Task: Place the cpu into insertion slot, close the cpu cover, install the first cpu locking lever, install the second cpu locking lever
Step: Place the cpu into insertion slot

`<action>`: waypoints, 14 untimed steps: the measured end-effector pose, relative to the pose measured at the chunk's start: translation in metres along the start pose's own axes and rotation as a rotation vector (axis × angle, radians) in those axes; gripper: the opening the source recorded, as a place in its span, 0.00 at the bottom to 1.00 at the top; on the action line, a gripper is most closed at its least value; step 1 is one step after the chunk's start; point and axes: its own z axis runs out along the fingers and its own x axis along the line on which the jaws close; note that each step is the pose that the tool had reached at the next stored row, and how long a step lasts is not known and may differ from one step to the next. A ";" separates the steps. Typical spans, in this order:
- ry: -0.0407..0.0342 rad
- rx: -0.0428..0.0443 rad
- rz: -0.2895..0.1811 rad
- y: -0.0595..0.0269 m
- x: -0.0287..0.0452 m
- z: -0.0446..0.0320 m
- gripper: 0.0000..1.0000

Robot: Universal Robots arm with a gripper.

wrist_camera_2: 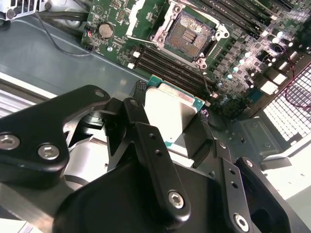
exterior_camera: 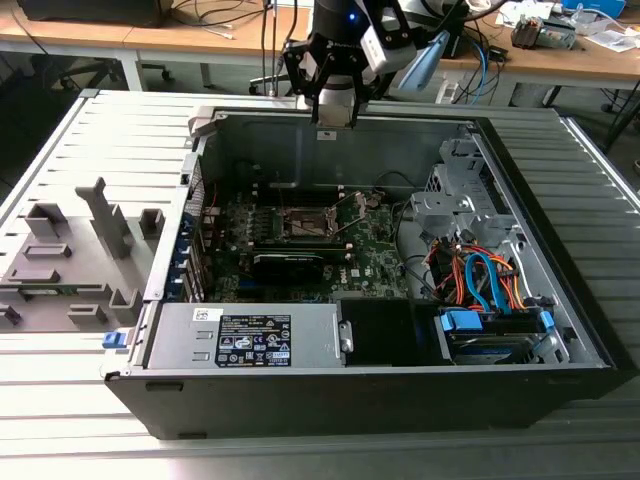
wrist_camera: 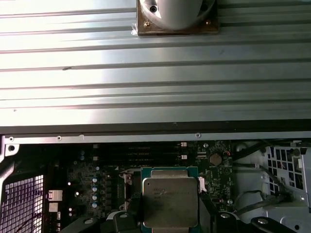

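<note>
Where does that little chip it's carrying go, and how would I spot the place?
Look into the open black computer case and find the green motherboard on its floor. Near the board's middle sits the insertion slot, a small socket. Unlike the long black slots beside it, it is square, with a dark centre and a silvery metal rim.

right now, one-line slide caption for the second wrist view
Hand grips the cpu, with the empty insertion slot on the green motherboard beyond it.

Print on the power supply label [exterior_camera: 255,340] and the cpu [wrist_camera: 170,201] (faint engraving) cannot be read.
</note>
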 end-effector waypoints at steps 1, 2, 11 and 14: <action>0.0000 0.0000 0.000 0.0000 0.0000 0.0002 0.55; 0.0000 0.0000 0.000 -0.0001 0.0000 0.0003 0.55; 0.0000 0.0001 0.000 -0.0005 0.0000 0.0018 0.55; 0.0000 0.0000 0.000 -0.0006 0.0000 0.0024 0.55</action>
